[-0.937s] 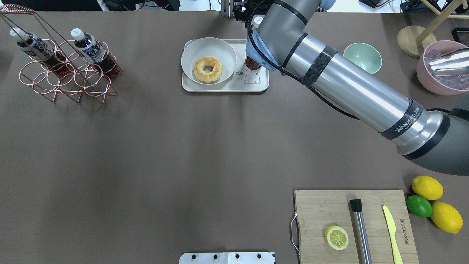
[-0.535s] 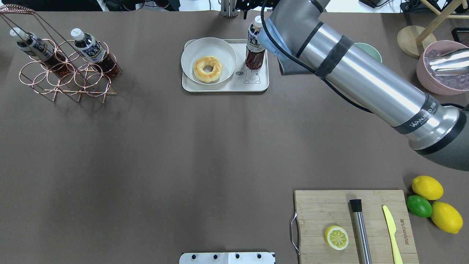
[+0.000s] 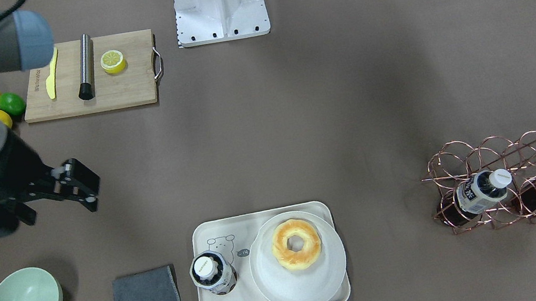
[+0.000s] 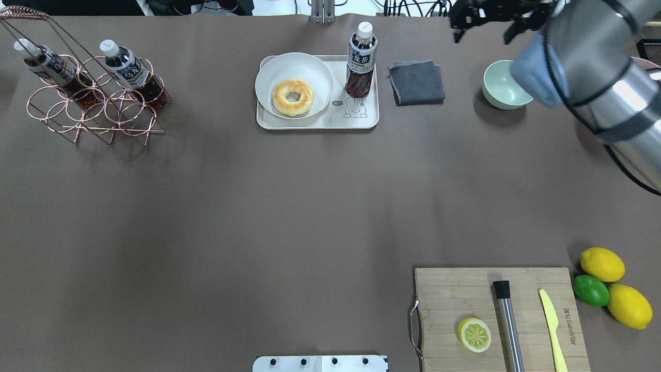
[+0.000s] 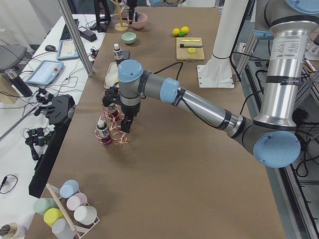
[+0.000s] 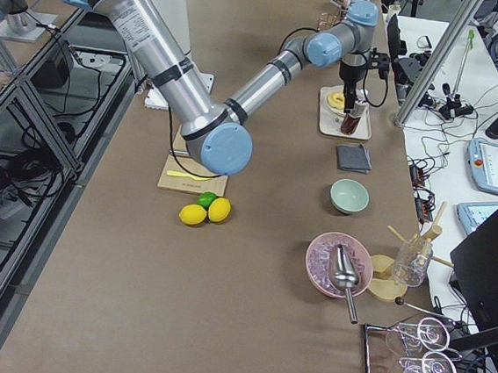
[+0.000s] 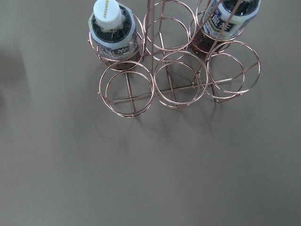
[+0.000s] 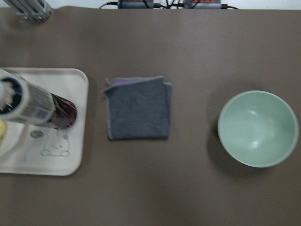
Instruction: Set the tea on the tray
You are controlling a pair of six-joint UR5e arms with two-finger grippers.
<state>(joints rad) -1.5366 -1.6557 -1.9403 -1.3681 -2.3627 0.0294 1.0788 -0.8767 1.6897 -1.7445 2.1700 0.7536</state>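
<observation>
On the tray [image 4: 315,123]: the tea [image 4: 360,62] stands upright with its white cap on, in the corner nearest the cloth, just beside the small line-drawn bear. Nothing grips it.
Rest of the tray: a round white plate [image 4: 271,72] with a doughnut [image 4: 293,97] on it fills the other part. It sits close to the tea, but I cannot tell whether they touch.
Right side: the right pincer [image 3: 84,186] is raised above the brown surface [image 4: 310,206] with its jaws apart and nothing between them. It is well apart from the tea, off toward the bowl's side.
Left side: the left pincer [image 5: 125,124] shows only in the side view, hanging over the rack. I cannot tell whether it is spread or closed.
Far left corner: a copper wire rack [image 4: 93,111] holds two more bottles [image 4: 126,67] of the same kind, both tilted.
Past the tray: a folded grey cloth [image 4: 416,81] lies just beside the tray, and a pale green bowl [image 4: 503,85] sits farther along.
Near edge: a wooden cutting board [image 4: 449,294] carries a half lemon [image 4: 474,335], a metal rod [image 4: 508,325] and a yellow knife [image 4: 552,325]. Two lemons [image 4: 601,263] and a lime [image 4: 590,290] lie just beside it.
</observation>
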